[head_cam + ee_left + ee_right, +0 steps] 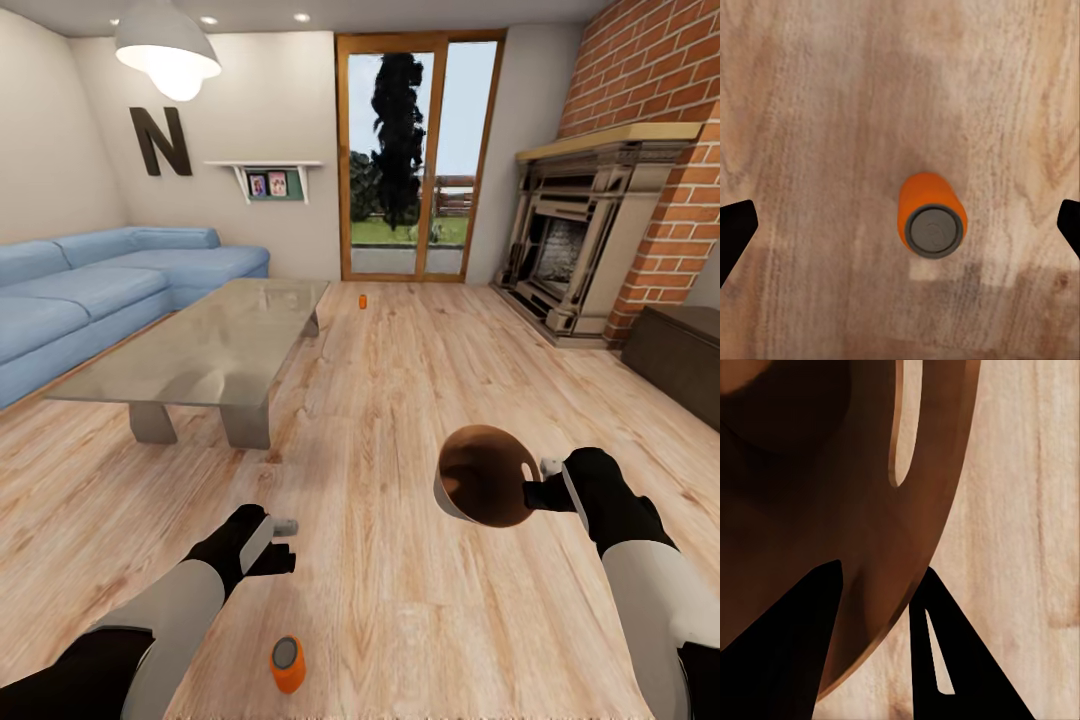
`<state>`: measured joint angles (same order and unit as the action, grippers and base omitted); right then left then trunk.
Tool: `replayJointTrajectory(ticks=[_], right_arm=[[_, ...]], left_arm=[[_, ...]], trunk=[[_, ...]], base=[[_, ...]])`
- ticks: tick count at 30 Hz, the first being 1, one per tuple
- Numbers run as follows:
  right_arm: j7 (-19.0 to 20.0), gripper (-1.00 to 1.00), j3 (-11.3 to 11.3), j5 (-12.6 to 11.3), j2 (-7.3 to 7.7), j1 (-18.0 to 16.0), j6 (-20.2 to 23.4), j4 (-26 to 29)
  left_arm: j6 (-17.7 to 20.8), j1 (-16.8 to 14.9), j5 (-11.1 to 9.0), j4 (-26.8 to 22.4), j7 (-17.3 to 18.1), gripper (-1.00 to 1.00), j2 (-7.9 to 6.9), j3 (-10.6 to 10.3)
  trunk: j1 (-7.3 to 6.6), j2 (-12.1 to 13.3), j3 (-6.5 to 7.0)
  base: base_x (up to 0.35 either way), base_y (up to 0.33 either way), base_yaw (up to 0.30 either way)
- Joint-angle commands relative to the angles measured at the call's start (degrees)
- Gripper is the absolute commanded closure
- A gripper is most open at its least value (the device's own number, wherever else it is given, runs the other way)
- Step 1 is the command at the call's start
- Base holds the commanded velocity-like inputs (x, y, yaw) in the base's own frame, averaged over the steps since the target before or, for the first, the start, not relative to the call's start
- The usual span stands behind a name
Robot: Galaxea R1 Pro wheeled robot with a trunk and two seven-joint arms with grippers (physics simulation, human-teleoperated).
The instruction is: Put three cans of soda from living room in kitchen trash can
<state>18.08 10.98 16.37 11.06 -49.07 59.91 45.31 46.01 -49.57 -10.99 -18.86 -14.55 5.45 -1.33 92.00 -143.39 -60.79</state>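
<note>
Left wrist view: orange soda can (931, 216) stands mid-frame between the open left end effector (900, 229); descend straight. Right end effector (874, 641) clamps the tash can (832, 510).

Both arms share one build: a smooth, rounded light-grey forearm shell that gives way to a matte black wrist housing, bulky and faceted. Further back, near the picture's lower corners in the head view, the upper arm segments turn black again. The left gripper (283, 543) carries a pale grey panel along its wrist and a small grey cylindrical stub by its black fingers. The right gripper (532, 492) shows a similar white-grey tab. Through the wrist cameras the fingers (945, 660) read as flat black wedges — one seems to have a narrow slot, though it is dim. No cables or markings can be made out.
</note>
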Motion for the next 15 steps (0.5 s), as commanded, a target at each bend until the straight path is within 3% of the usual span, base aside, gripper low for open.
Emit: replayJointTrajectory(ticks=[1,12,15], right_arm=[[0.1,1.0,0.0,-1.3,-0.01,0.0,0.1,0.0],[0.1,1.0,0.0,-1.3,-0.07,0.0,0.1,0.0],[0.1,1.0,0.0,-1.3,-0.07,0.0,0.1,0.0]], left_arm=[[-0.1,0.0,0.0,0.0,0.0,-1.0,0.0,0.0],[-0.6,0.1,0.0,0.1,0.0,-1.0,0.16,0.0],[-0.7,0.1,0.0,0.0,0.0,-1.0,0.24,0.0]], trunk=[[0.01,0.0,-0.22],[0.3,-0.2,-2.66],[0.3,-0.2,-2.66]], base=[[0.0,0.0,0.0],[0.0,0.0,0.0],[0.0,0.0,0.0]])
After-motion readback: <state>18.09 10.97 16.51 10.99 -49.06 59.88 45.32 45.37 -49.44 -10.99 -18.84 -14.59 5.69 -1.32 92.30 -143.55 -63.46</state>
